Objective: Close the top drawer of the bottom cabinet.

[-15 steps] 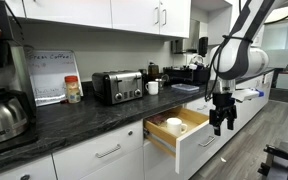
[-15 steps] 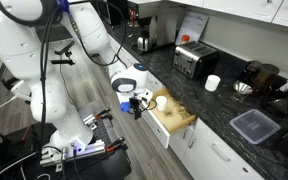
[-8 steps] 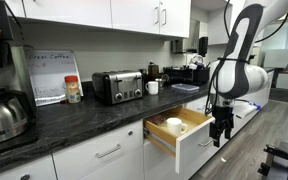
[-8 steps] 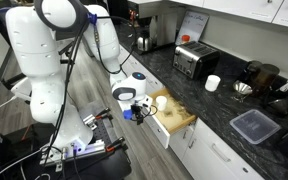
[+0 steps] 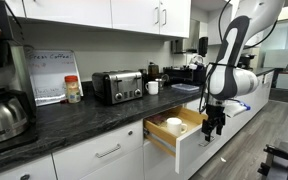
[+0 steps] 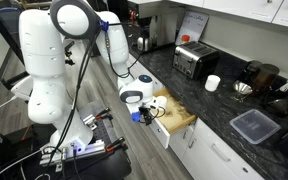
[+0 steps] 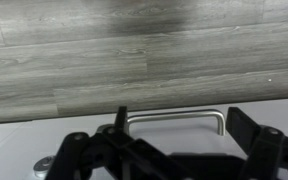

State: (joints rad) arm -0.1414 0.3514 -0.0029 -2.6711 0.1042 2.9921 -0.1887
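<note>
The top drawer of the bottom cabinet stands pulled out, its light wood box showing with a white round object inside. It also shows open in an exterior view. My gripper hangs pointing down right at the drawer's white front, also seen in an exterior view. In the wrist view my gripper is open, its two fingers either side of the silver bar handle on the white front. I cannot tell whether a finger touches the front.
On the dark speckled top stand a toaster, a kettle, a white mug and a plastic tub. The robot's white base stands on a black stand in front of the cabinet.
My gripper has moved in toward the drawer front and a little lower. The drawer stays open about as far as before.
</note>
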